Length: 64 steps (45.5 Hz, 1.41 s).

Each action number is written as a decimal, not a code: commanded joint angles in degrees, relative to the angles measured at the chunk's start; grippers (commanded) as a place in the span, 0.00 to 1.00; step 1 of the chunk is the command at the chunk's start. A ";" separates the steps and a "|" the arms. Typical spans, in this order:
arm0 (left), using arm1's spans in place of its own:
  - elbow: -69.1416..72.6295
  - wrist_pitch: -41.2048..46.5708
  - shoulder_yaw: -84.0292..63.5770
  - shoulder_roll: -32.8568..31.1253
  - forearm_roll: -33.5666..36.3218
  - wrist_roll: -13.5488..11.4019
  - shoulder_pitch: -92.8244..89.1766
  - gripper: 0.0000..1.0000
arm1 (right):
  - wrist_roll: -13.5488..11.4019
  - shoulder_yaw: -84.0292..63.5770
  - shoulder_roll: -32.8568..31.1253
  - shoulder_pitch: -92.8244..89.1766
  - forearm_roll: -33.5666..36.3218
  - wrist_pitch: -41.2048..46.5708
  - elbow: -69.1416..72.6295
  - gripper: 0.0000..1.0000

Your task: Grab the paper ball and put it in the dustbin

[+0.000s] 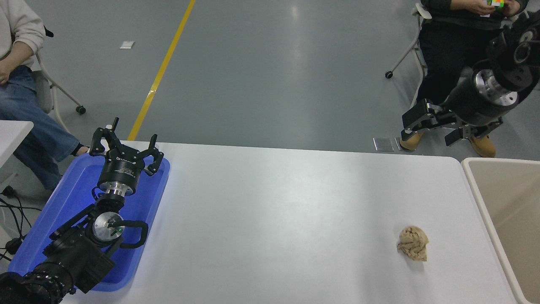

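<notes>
Jaws of the right gripper [431, 129] released: the 2 sides stand apart with nothing between them. The right arm enters from the upper right edge, and its gripper hangs in the air beyond the far edge of the desk [274, 219], over the grey floor [270, 71], pointing mostly straight down. It is well apart from the paper ball [413, 248] and touches nothing.

Jaws of the left gripper [125, 147] also released, fingers spread and empty. The left arm is parked at the lower left, lying over the blue tray [50, 223], with the gripper above the tray's far end.

Paper ball: 1 crumpled tan wad, resting on the desk surface in the right-hand part, toward the near edge. It lies near the dustbin [481, 198] but apart from it, with a strip of bare white desk between the 2. Nothing touches it.

Dustbin: beige, with a rounded rim, at the right edge of the view, just beside the desk's right end. Only its left part is in the frame; the visible inside wall is plain.

Blue tray: sits at the desk's left end, its long side running away from the camera.

Background: a yellow line [162, 69] runs across the floor. A seated person [19, 71] in jeans is at the upper left. A second seated person [455, 38] in dark trousers and tan boots is at the upper right, hands holding a small multicoloured cube [496, 3], behind the right arm.
</notes>
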 commanded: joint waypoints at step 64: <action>0.00 0.01 0.00 0.00 0.01 0.00 -0.01 1.00 | 0.04 10.74 1.65 -37.30 -3.94 -29.39 -6.32 1.00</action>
